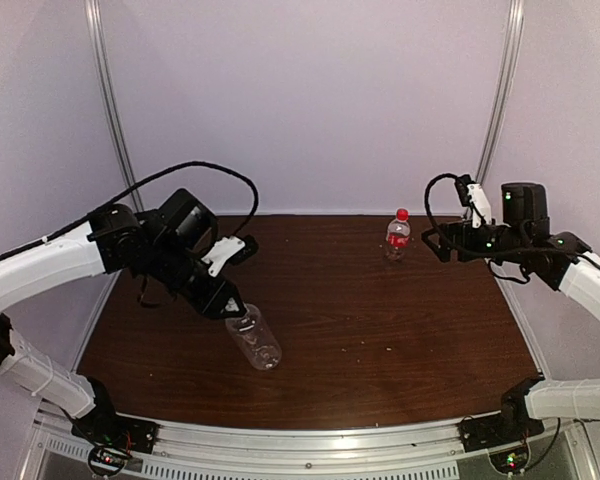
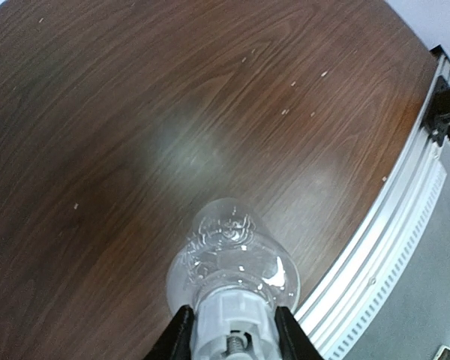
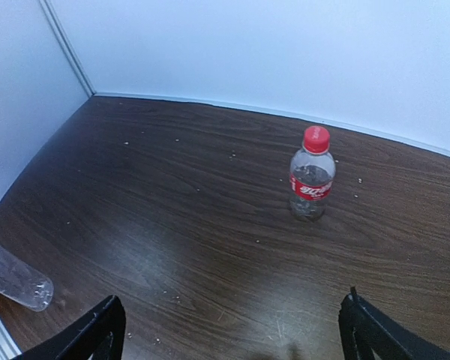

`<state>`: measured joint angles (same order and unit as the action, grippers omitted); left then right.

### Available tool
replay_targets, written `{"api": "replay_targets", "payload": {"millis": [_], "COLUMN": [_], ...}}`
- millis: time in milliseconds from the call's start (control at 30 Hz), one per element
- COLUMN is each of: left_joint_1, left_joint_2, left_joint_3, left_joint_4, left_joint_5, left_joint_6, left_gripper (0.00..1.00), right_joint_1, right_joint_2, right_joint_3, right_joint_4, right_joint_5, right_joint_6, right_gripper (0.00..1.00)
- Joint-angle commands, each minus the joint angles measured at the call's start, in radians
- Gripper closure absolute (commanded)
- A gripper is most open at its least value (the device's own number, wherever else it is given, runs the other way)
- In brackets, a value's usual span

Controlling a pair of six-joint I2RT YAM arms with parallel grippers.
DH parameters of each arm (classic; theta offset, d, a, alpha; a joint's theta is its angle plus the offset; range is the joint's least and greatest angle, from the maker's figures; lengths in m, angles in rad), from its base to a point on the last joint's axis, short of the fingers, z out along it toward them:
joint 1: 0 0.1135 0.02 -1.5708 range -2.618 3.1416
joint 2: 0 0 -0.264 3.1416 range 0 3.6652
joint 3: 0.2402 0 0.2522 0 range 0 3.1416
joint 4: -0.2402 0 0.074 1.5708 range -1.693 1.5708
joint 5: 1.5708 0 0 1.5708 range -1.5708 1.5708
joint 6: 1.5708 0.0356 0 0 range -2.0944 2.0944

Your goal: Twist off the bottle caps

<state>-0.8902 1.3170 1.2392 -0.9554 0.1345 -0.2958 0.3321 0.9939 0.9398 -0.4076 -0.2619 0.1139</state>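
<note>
Clear plain bottle (image 1: 253, 337) is pointing base-first toward the near table (image 1: 380, 330) edge, its neck at the left gripper (image 1: 223, 298). The red-label bottle (image 1: 397, 238) is standing near the right gripper (image 1: 442, 242).
Left wrist: jaws are clamping the white cap (image 2: 229, 315).
Right wrist: fingers (image 3: 97, 334) are standing wide apart, holding nothing, with the red cap (image 3: 316, 139) well ahead.

- Top view: the left gripper (image 1: 228, 305) hides the white cap (image 2: 231, 311) from me.
- Right wrist view: the left edge crops the plain bottle (image 3: 15, 281).
</note>
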Motion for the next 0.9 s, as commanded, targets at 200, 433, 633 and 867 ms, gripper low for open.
{"api": "replay_targets", "payload": {"millis": [200,433,633,867], "left_joint_1": [-0.004,-0.003,-0.003,-0.003], "left_joint_2": [0.221,0.269,0.288,0.286], "left_joint_3": [0.164,0.192,0.205,0.169], "left_joint_4": [0.398,0.556,0.622,0.717], "left_joint_5": [0.316,0.445,0.503,0.535], "left_joint_6": [0.063,0.017,-0.005,-0.05], "left_gripper": [0.82,0.82,0.83,0.83], "right_joint_1": [0.084,0.203,0.298,0.362], "right_joint_2": [0.045,0.089,0.141,0.161], "right_joint_3": [0.059,0.05,0.081,0.041], "right_joint_4": [0.054,0.086,0.049,0.096], "right_joint_5": [-0.349,-0.408,-0.433,-0.443], "right_joint_6": [-0.073,-0.142,-0.192,-0.216], "right_gripper": [0.0,0.0,0.0,0.0]}}
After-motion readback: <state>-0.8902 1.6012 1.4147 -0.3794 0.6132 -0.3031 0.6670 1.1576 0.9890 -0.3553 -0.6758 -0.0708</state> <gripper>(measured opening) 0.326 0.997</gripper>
